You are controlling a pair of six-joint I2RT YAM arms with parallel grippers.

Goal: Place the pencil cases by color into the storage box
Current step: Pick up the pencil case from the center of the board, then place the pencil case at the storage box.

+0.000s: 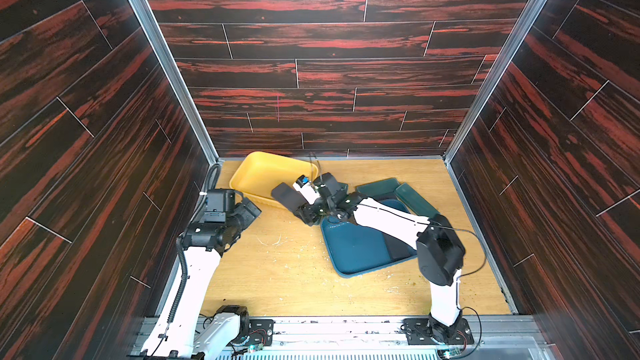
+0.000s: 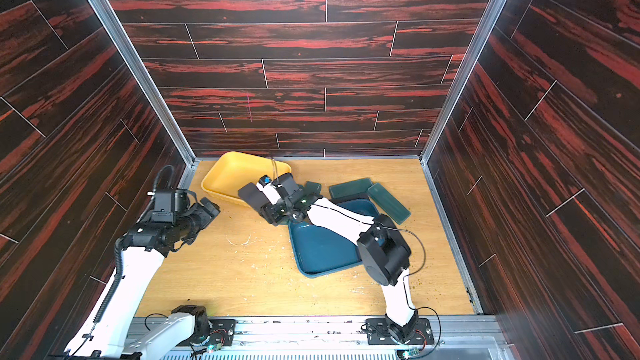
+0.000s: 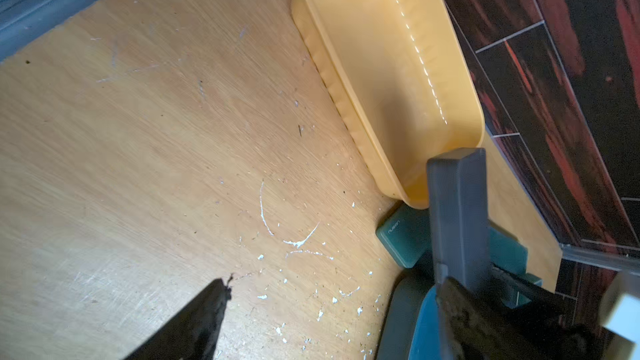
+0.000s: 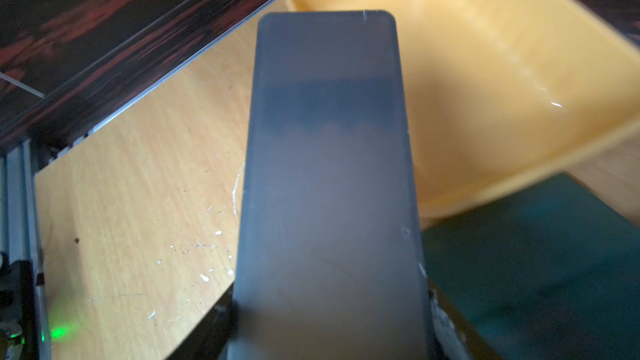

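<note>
My right gripper (image 1: 304,211) is shut on one end of a black pencil case (image 1: 285,195) (image 4: 329,167). The case sticks out over the near rim of the empty yellow storage box (image 1: 256,164) (image 4: 485,46). Three dark green pencil cases lie on the table behind the blue storage box (image 1: 353,254): two (image 1: 377,187) (image 1: 415,200) in the open, and one (image 2: 311,187) (image 3: 401,240) partly hidden by the right wrist. A dark flat shape (image 1: 398,244) lies inside the blue box beside the arm. My left gripper (image 1: 249,214) (image 3: 336,283) hangs open over bare table with nothing in it.
The yellow box stands at the back left near the wall and the blue box sits right of the middle. The right forearm (image 1: 388,219) crosses over the blue box. White scratches and flecks (image 3: 294,244) mark the wooden table between the arms.
</note>
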